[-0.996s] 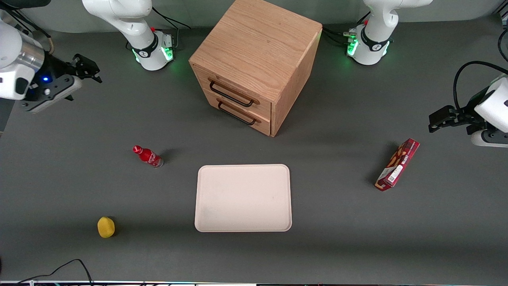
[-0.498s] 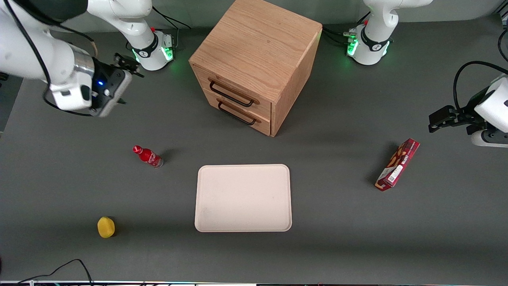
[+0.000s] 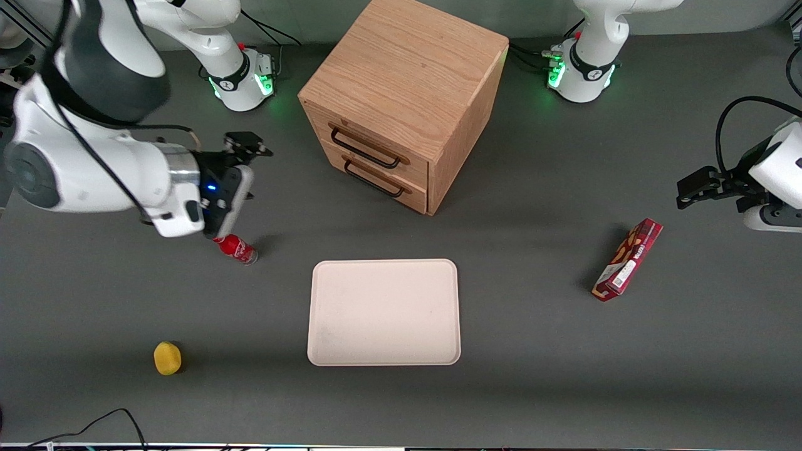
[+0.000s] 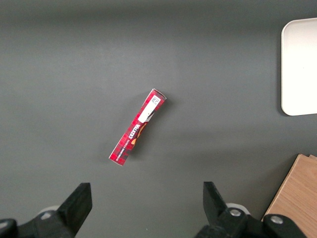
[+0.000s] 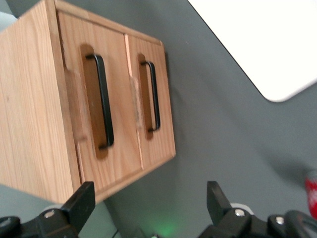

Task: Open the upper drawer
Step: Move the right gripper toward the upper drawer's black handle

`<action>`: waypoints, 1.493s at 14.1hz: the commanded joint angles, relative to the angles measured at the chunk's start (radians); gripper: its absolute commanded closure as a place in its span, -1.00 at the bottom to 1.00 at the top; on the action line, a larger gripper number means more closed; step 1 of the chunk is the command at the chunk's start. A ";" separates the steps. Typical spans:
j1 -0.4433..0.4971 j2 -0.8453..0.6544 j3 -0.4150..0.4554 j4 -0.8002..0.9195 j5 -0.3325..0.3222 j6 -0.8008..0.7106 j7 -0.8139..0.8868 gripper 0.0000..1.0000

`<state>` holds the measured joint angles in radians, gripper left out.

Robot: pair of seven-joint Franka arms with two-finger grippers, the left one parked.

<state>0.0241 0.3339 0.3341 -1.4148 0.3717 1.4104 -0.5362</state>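
The oak cabinet (image 3: 407, 69) stands toward the back of the table, its two drawer fronts angled toward the working arm's end. The upper drawer (image 3: 376, 139) is shut, with its black bar handle (image 3: 365, 149) above the lower drawer (image 3: 401, 191). My gripper (image 3: 249, 145) is open and empty. It hovers in front of the drawers, well apart from them and higher than the cabinet's top. In the right wrist view the open gripper (image 5: 148, 198) faces the upper drawer (image 5: 119, 74), its handle (image 5: 104, 101) and the lower drawer (image 5: 166, 89).
A small red bottle (image 3: 238, 248) stands just under my wrist, nearer the front camera; its edge shows in the right wrist view (image 5: 312, 191). A pale tray (image 3: 383, 311) lies nearer the camera than the cabinet. A yellow object (image 3: 167, 358) and a red box (image 3: 628, 259) lie on the table.
My gripper has swung from the working arm's end of the table in toward the cabinet and nearer the front camera. It now covers the red bottle's cap. The drawers have not moved.
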 commanded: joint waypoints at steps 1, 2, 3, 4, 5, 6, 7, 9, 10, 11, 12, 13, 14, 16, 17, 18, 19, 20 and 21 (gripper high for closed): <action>0.068 0.068 -0.003 0.070 0.024 0.042 0.062 -1.00; 0.094 0.089 -0.003 0.070 0.027 0.067 0.082 -1.00; 0.103 0.105 -0.003 0.070 0.048 0.096 0.099 -1.00; 0.106 0.106 -0.003 0.068 0.058 0.108 0.100 -1.00; 0.108 0.114 -0.003 0.066 0.055 0.108 0.101 -1.00; 0.111 0.117 -0.003 0.065 0.053 0.108 0.099 -1.00; 0.111 0.117 -0.003 0.065 0.052 0.108 0.100 -1.00; 0.129 0.120 -0.003 0.065 0.047 0.110 0.101 -1.00; 0.132 0.122 -0.003 0.066 0.036 0.110 0.101 -1.00; 0.135 0.122 -0.003 0.066 0.026 0.111 0.101 -1.00; 0.145 0.122 -0.003 0.065 0.024 0.113 0.101 -1.00; 0.161 0.125 -0.004 0.060 0.024 0.116 0.101 -1.00; 0.166 0.125 -0.004 0.054 0.023 0.123 0.101 -1.00; 0.169 0.122 -0.004 0.016 0.015 0.168 0.101 -1.00; 0.171 0.114 0.000 -0.010 0.007 0.188 0.101 -1.00; 0.190 0.106 0.000 -0.028 -0.008 0.200 0.101 -1.00; 0.200 0.100 0.000 -0.045 -0.028 0.208 0.101 -1.00; 0.201 0.090 0.002 -0.064 -0.040 0.223 0.101 -1.00; 0.203 0.074 0.002 -0.099 -0.040 0.246 0.102 -1.00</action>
<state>0.2150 0.4509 0.3369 -1.4478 0.3556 1.6125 -0.4546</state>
